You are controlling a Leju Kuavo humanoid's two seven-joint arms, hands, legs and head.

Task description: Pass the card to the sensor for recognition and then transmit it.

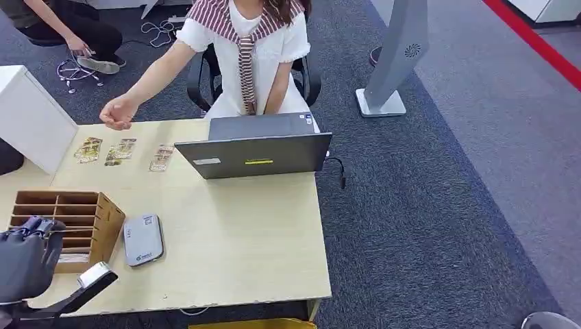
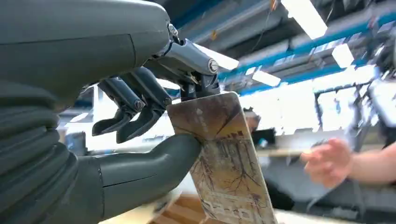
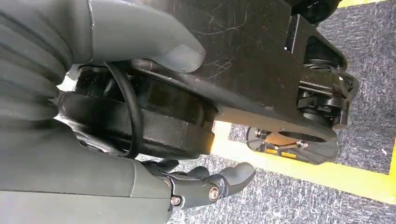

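My left hand (image 1: 27, 257) hovers at the table's near left corner, over the wooden organizer (image 1: 75, 223). In the left wrist view that hand (image 2: 140, 116) pinches a brown patterned card (image 2: 224, 158) between the thumb (image 2: 154, 165) and a finger, the card held upright. The grey sensor (image 1: 142, 239) lies flat on the table just right of the organizer. Three more patterned cards (image 1: 121, 151) lie in a row at the far left of the table. My right hand (image 3: 205, 184) hangs over grey carpet with nothing in it, its fingers loosely apart.
A person sits behind an open grey laptop (image 1: 257, 147), one hand (image 1: 118, 113) stretched out above the row of cards. A white box (image 1: 31, 116) stands at the table's (image 1: 233, 233) left edge. A grey floor stand (image 1: 394, 62) is at the back right.
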